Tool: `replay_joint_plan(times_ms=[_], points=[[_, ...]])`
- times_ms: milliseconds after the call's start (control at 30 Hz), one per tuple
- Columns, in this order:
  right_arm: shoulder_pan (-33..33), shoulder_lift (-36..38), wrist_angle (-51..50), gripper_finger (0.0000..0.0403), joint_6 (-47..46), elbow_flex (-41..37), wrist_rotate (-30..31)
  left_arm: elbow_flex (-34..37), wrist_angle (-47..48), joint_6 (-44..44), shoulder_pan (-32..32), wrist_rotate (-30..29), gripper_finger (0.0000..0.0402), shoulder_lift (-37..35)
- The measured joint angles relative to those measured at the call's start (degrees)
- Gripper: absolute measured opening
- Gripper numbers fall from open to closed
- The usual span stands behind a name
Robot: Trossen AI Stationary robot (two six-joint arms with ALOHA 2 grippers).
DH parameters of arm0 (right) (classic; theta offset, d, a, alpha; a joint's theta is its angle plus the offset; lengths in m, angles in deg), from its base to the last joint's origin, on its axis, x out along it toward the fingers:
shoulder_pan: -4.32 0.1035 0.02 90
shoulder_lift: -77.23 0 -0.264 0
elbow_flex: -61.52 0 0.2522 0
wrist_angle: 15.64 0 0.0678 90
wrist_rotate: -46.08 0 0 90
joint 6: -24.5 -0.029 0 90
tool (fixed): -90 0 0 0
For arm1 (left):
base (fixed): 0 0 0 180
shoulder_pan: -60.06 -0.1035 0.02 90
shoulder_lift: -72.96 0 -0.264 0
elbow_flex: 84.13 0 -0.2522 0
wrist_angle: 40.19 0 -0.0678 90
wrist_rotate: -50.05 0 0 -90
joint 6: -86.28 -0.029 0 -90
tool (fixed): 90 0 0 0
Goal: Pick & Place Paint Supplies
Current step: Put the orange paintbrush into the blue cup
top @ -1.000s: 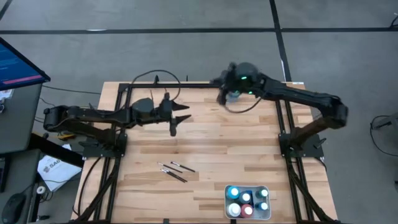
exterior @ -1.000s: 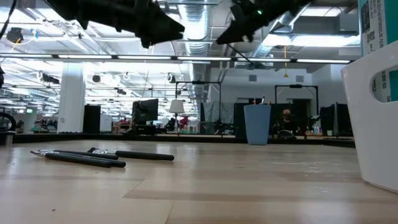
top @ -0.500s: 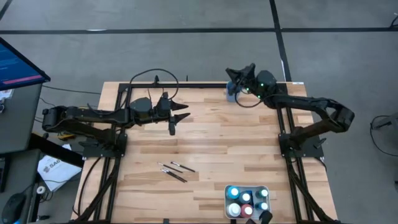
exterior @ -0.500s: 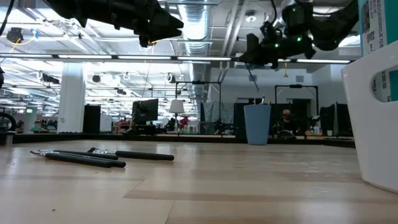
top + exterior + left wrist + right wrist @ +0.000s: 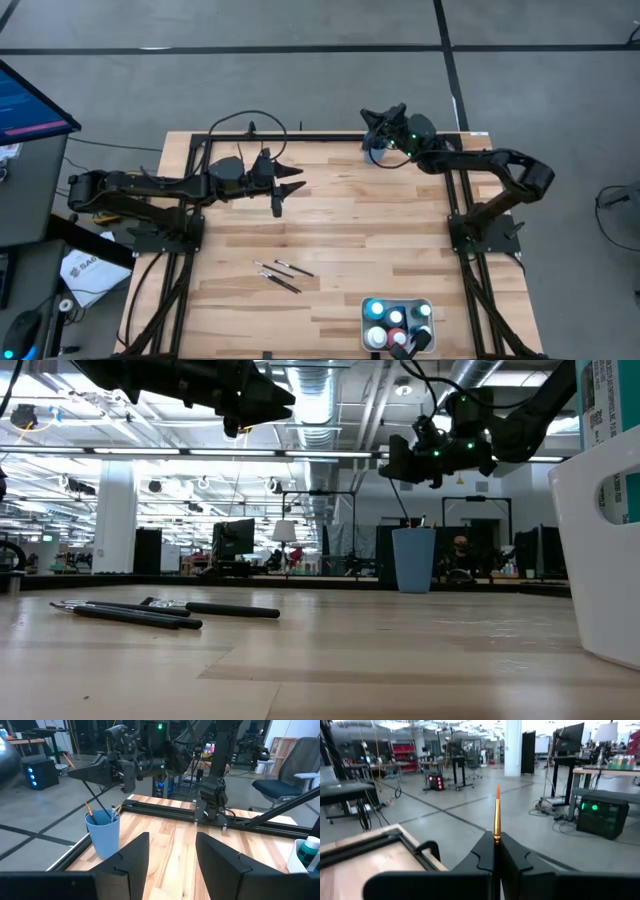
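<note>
High view, no legible writing, right gripper (image 5: 372, 128) clamped on paintbrush (image 5: 496, 815), now above blue cup (image 5: 104, 838), left gripper (image 5: 290, 187) fingers apart.

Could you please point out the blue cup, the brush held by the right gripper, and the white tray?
Blue cup (image 5: 104, 836): left wrist view, on its front wall.
Brush (image 5: 496, 822): right wrist view, on the shaft just below the orange tip.
White tray (image 5: 365, 319): high view, on its left rim.
</note>
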Motion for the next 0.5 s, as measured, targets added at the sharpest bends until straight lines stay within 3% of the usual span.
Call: replay_joint_plan(times_ms=[500], points=[[0.0, 0.0, -5.5, 0.0023, 0.2, 0.0, 0.0, 0.0, 0.1, 0.0, 0.0, 0.3, 0.0153, 0.0]])
